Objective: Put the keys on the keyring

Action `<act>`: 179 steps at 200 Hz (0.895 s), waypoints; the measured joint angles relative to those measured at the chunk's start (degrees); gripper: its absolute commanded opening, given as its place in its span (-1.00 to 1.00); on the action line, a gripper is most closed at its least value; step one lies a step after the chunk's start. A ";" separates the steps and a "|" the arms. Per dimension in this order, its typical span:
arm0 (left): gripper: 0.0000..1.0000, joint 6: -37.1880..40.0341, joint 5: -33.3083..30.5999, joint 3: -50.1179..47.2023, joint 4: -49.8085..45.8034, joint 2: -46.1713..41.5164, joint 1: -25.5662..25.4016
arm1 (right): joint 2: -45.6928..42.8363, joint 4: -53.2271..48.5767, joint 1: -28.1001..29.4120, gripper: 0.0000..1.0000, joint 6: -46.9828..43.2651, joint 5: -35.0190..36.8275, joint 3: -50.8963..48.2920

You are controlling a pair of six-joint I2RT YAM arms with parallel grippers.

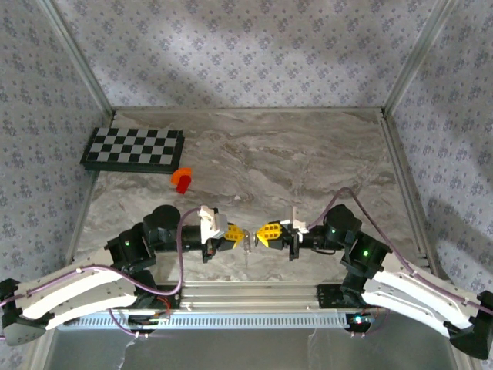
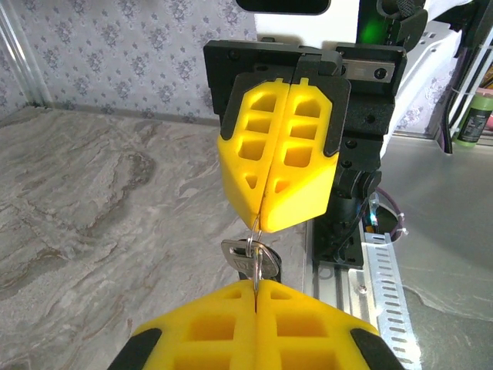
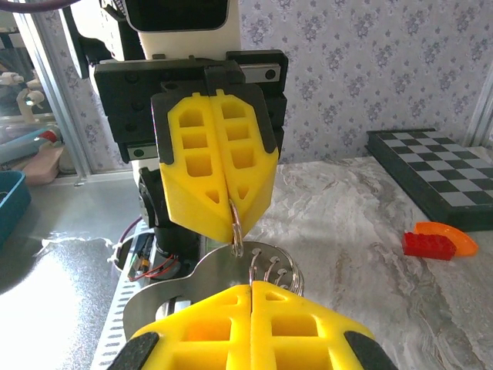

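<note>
Left gripper (image 3: pixel 233 208) clamped on keyring (image 3: pixel 236 231); right gripper (image 3: pixel 252 287) closed, apparently pinching key (image 3: pixel 196 285) just ahead of its tips. Judged best: hold loop steady, feed key in 1 slow stroke.

The left arm (image 1: pixel 77 289) and right arm (image 1: pixel 408 285) wore white shells over black joints, with purple cables (image 1: pixel 181 262), green lights (image 1: pixel 365 252) and yellow gridded fingers (image 2: pixel 250 146).

We can read no text, number, brand or sign anywhere. The checkerboard (image 1: pixel 133 148) carries only plain black and white squares, and the red block (image 3: pixel 430 244) shows no lettering.
</note>
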 measured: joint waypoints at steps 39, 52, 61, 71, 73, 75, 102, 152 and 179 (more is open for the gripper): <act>-1.00 0.00 0.00 0.00 0.02 0.00 0.00 | 0.35 0.02 1.14 -1.00 0.02 0.15 0.57; -1.00 0.00 0.00 0.00 0.02 0.00 0.00 | 0.42 0.04 1.33 -1.00 0.04 0.17 0.76; -1.00 0.00 -0.02 0.00 0.02 0.02 0.00 | 0.44 0.09 1.49 -1.00 0.07 0.17 0.87; -1.00 0.00 0.00 0.00 0.02 0.07 0.00 | 0.42 0.22 1.60 -1.00 0.07 0.17 0.90; -1.00 0.00 -0.02 0.00 0.02 0.09 0.00 | 0.44 0.24 1.62 -1.00 0.07 0.17 0.90; -1.00 0.00 0.00 0.00 0.04 0.11 0.00 | 0.44 0.26 1.62 -1.00 0.07 0.17 0.90; -1.00 0.00 -0.02 0.00 0.07 0.44 0.00 | 0.44 0.52 1.70 -1.00 0.11 0.55 0.92; -1.00 0.00 -0.02 0.00 0.11 0.48 -0.28 | 0.70 0.52 1.86 -1.00 0.28 1.66 0.92; -1.00 0.00 -0.02 0.00 0.11 0.48 -0.31 | 0.70 0.52 1.86 -1.00 0.28 1.68 0.92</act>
